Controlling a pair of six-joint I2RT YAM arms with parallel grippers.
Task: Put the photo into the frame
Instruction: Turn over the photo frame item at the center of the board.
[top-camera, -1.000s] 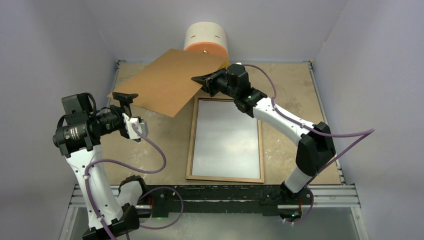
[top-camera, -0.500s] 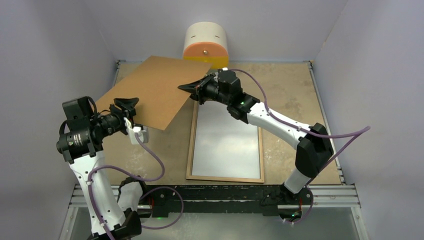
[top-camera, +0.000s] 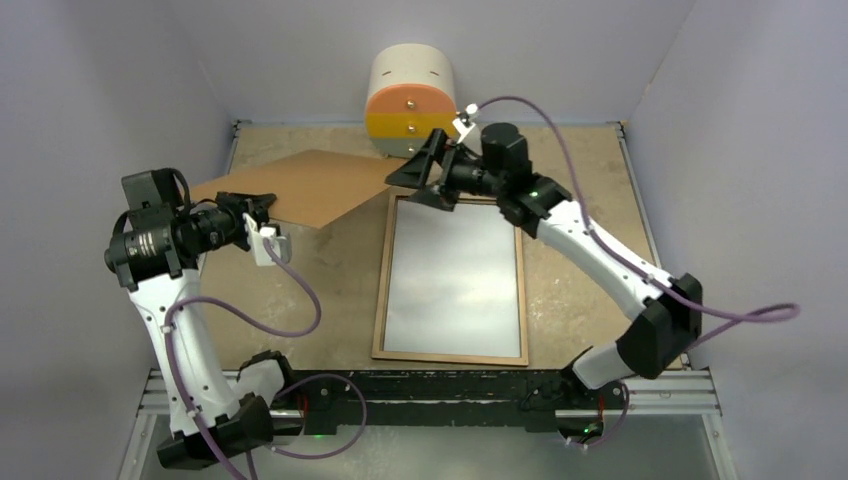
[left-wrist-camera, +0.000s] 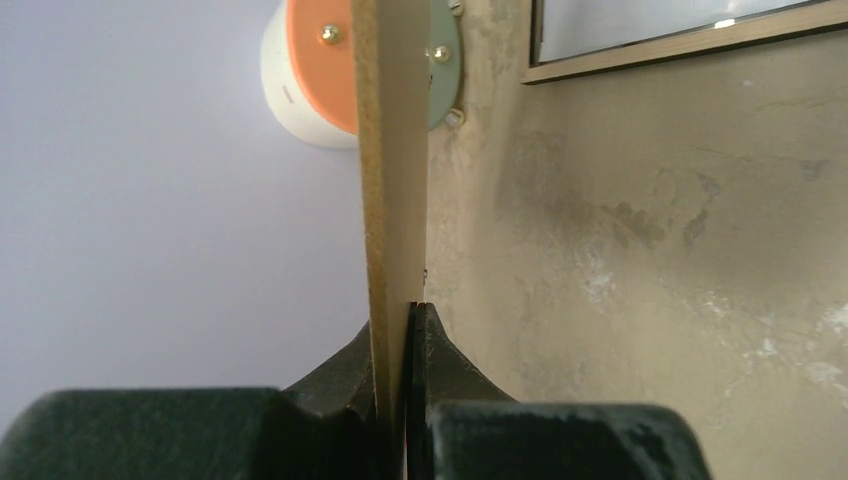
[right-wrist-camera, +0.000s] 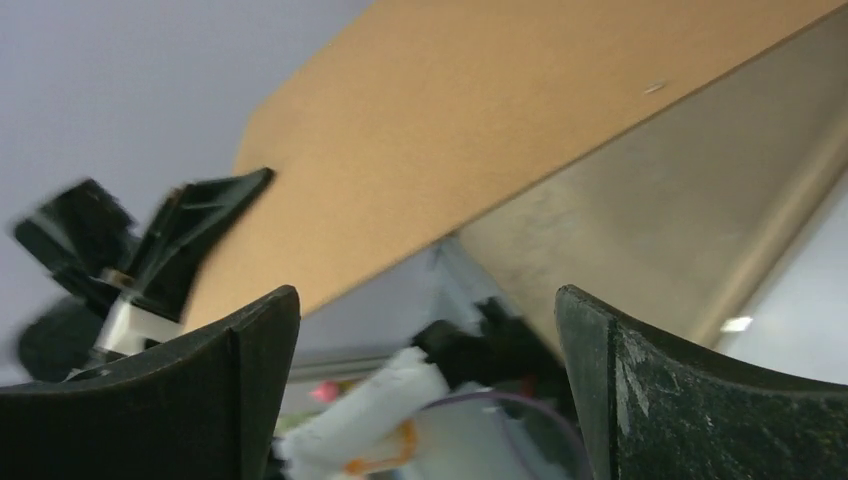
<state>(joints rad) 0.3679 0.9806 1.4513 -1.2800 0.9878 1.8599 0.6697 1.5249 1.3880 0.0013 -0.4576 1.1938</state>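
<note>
The frame (top-camera: 450, 357) lies flat on the table with its light wood-coloured side up and a pale grey surface inside; its corner (left-wrist-camera: 690, 40) also shows in the left wrist view. I cannot make out the photo in any view. My left gripper (top-camera: 262, 203) (left-wrist-camera: 405, 310) is shut on the left edge of a plain brown backing board (top-camera: 300, 185) (left-wrist-camera: 390, 150) and holds it above the table, left of the frame. My right gripper (top-camera: 420, 172) (right-wrist-camera: 428, 300) hangs open over the frame's far edge. It is just off the board's right corner (right-wrist-camera: 500, 130), with nothing between its fingers.
A white drum with an orange and yellow face (top-camera: 410, 95) (left-wrist-camera: 310, 60) stands against the back wall, close behind the right gripper. Pale walls enclose the table on three sides. The black rail (top-camera: 430, 385) with the arm bases runs along the near edge.
My left gripper closed on the board's left edge. My right gripper opened, let go of the board and drew back to the right. The board dropped lower and flatter and shifted left.
</note>
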